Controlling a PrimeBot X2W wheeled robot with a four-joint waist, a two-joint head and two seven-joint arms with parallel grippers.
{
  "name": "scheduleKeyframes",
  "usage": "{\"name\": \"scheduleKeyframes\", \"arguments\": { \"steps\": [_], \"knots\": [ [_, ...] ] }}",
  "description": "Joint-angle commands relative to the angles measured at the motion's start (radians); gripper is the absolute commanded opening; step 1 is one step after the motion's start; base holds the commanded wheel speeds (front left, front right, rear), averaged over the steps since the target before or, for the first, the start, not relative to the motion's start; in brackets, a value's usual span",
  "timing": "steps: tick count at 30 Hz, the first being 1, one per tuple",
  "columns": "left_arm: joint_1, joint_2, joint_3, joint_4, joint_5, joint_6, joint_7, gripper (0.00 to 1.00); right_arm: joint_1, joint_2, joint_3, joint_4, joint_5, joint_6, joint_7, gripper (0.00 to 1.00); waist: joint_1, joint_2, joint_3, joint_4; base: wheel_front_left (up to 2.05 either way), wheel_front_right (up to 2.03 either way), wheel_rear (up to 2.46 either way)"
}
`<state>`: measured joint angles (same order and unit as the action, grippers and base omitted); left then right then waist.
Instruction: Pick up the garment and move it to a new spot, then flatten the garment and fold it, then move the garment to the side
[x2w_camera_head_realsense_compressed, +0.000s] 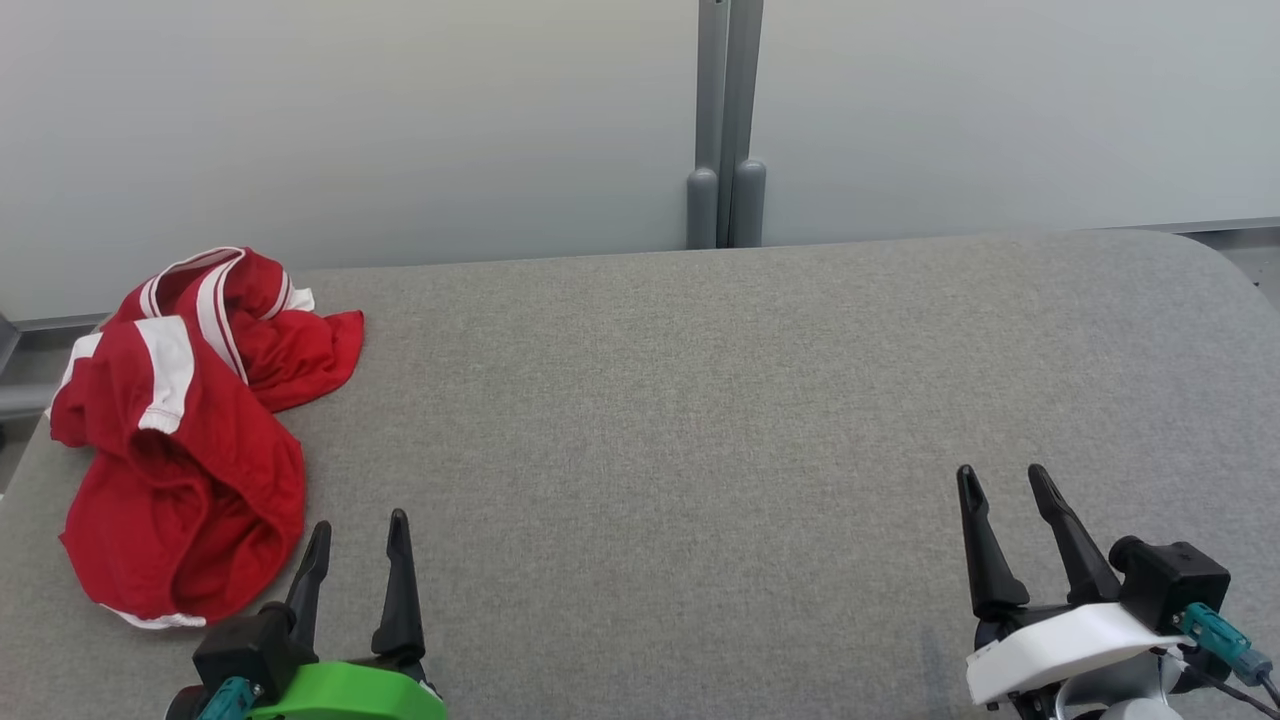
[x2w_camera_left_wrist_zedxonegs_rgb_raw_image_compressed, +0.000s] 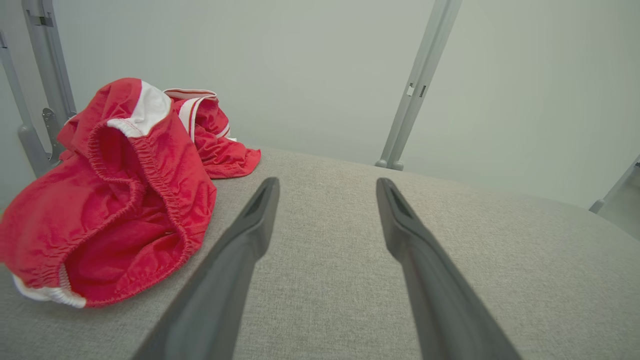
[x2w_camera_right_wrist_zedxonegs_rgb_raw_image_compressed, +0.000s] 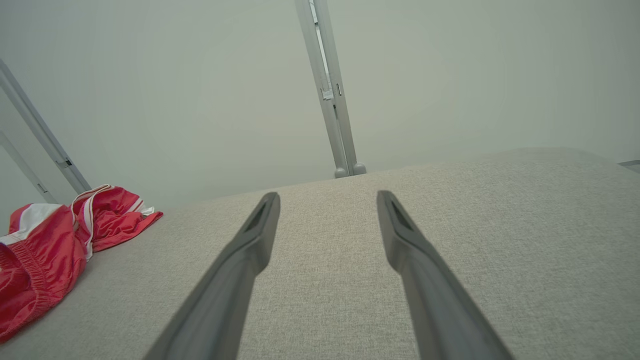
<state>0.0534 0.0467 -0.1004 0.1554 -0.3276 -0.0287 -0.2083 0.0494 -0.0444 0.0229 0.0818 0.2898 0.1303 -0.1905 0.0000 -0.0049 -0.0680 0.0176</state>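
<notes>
Left hand (x2w_camera_head_realsense_compressed: 359, 519) spread near garment (x2w_camera_left_wrist_zedxonegs_rgb_raw_image_compressed: 115, 200); wrist view reveals its gathered waistband.

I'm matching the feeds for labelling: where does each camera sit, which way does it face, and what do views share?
Head view: on the robot's head, looking forward and down at the grey fabric-covered table; the open left end effector and open right end effector show.
Left wrist view: on the left wrist, looking along its two dark fingers across the table to the pale wall.
Right wrist view: likewise from the right wrist, own fingers ahead.
Shared: all three show the crumpled red-and-white fabric garment and the upright grey metal post.
</notes>
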Motion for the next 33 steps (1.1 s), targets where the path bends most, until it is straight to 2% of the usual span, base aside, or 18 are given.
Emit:
{"name": "scheduleKeyframes", "arguments": {
  "steps": [1,33],
  "knots": [
    [0.01,0.008,-0.001,-0.005,0.019,0.004,-0.008,1.0,0.008,-0.006,0.002,-0.007,-0.02,0.001,-0.009,1.0,0.0,0.0037,-0.001,0.0,0.0,0.0,0.0],
    [0.04,0.008,-0.014,-0.001,0.19,0.027,-0.059,1.0,0.027,-0.008,0.026,0.006,-0.233,0.001,-0.077,1.0,0.0,0.0049,-0.027,0.009,0.0,0.0,0.0]
  ]
}}
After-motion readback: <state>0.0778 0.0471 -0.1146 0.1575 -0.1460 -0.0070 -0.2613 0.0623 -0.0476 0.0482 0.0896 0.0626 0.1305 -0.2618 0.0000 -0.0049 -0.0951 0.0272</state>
